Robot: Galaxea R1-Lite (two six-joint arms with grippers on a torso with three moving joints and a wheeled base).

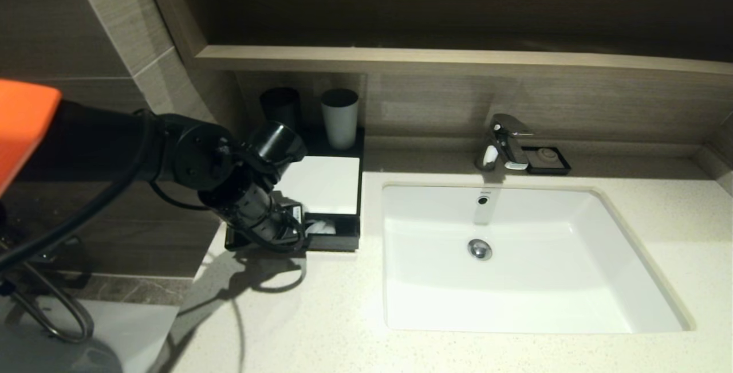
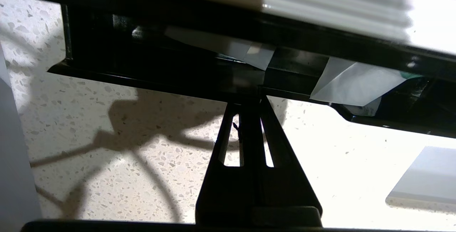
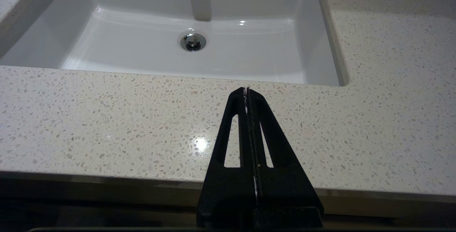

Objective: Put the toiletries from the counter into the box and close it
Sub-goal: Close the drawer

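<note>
The black box (image 1: 323, 184) with its white top panel stands on the counter (image 1: 298, 315) left of the basin. Its front drawer (image 1: 335, 241) is pulled partly out, and white-wrapped toiletries (image 1: 320, 227) lie inside it. In the left wrist view the packets (image 2: 356, 84) show over the drawer's front wall (image 2: 160, 78). My left gripper (image 2: 249, 98) is shut and empty, its tips against the drawer's front wall; in the head view the wrist (image 1: 257, 207) hides them. My right gripper (image 3: 247, 89) is shut and empty, low over the counter's front edge (image 3: 107, 125).
A dark cup (image 1: 280, 106) and a grey cup (image 1: 339, 116) stand behind the box. The white basin (image 1: 515, 264) fills the right half, with the tap (image 1: 507, 141) and a black soap dish (image 1: 547, 160) behind it. A wooden ledge (image 1: 458, 61) runs above.
</note>
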